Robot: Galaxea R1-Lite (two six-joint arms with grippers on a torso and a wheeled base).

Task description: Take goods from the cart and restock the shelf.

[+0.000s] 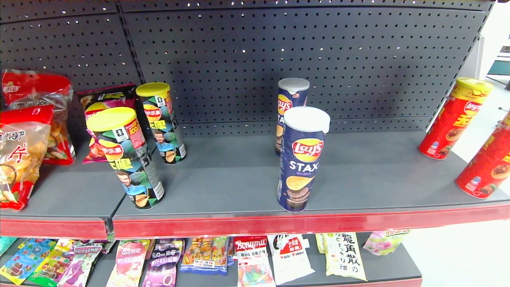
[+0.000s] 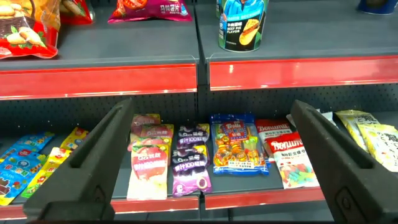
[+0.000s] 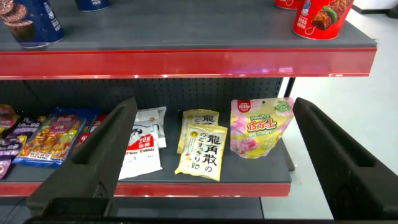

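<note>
The grey upper shelf (image 1: 239, 175) with a red front lip carries upright chip cans. Two dark blue cans (image 1: 301, 159) (image 1: 291, 107) stand in the middle, one behind the other. Two yellow-lidded cans (image 1: 125, 159) (image 1: 161, 121) are to their left and two red cans (image 1: 454, 117) (image 1: 488, 163) at the right end. My left gripper (image 2: 211, 106) is open and holds nothing, hanging in front of the lower shelf below a yellow-lidded can (image 2: 242, 28). My right gripper (image 3: 214, 102) is also open and holds nothing, below the stretch between a blue can (image 3: 31, 22) and a red can (image 3: 320, 18).
Snack bags (image 1: 24, 139) crowd the upper shelf's left end. Bare shelf lies between the can groups. The lower shelf holds rows of flat candy packets (image 2: 186, 162) and pouches (image 3: 202, 146), with a pink-green pouch (image 3: 261, 124) near its right end. A pegboard (image 1: 239, 59) backs the shelf.
</note>
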